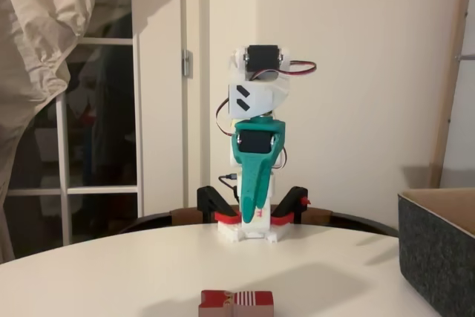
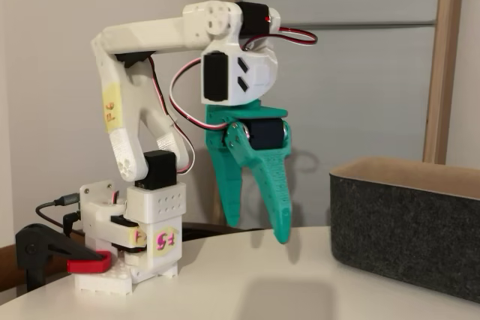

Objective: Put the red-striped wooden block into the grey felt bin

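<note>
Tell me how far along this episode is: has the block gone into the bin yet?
Nothing looks done yet. The red-striped wooden block lies on the white table, out in front of the arm and apart from the grey felt bin. The gripper hangs open above the table, holding nothing. Reaching, grasping, carrying and dropping the block into the bin are all left.

A round white desk (image 1: 111,272) stands before a plain cream wall (image 1: 356,72). In a fixed view, a white-framed glass door (image 1: 96,131) at the left is dark behind its panes, and a pale cloth (image 1: 44,27) hangs over its upper corner. A light wooden post (image 2: 439,58) stands at the right.
</note>
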Robot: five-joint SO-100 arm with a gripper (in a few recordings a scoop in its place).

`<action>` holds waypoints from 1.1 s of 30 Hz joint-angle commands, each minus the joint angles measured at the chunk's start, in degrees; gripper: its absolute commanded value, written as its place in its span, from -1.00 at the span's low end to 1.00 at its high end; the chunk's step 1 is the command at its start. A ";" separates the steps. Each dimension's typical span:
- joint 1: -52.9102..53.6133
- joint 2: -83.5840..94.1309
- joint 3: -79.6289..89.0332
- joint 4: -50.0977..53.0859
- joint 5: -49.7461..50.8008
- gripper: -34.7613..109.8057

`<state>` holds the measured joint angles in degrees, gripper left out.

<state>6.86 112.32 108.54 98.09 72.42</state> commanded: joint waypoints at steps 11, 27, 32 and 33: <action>-0.70 -9.40 -9.14 0.70 0.62 0.03; -0.35 -20.65 -11.69 -10.72 0.97 0.02; -0.35 -23.29 -11.43 -13.18 0.62 0.03; -0.35 -23.82 -11.43 -13.54 0.62 0.03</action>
<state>6.42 89.12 97.91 85.25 72.60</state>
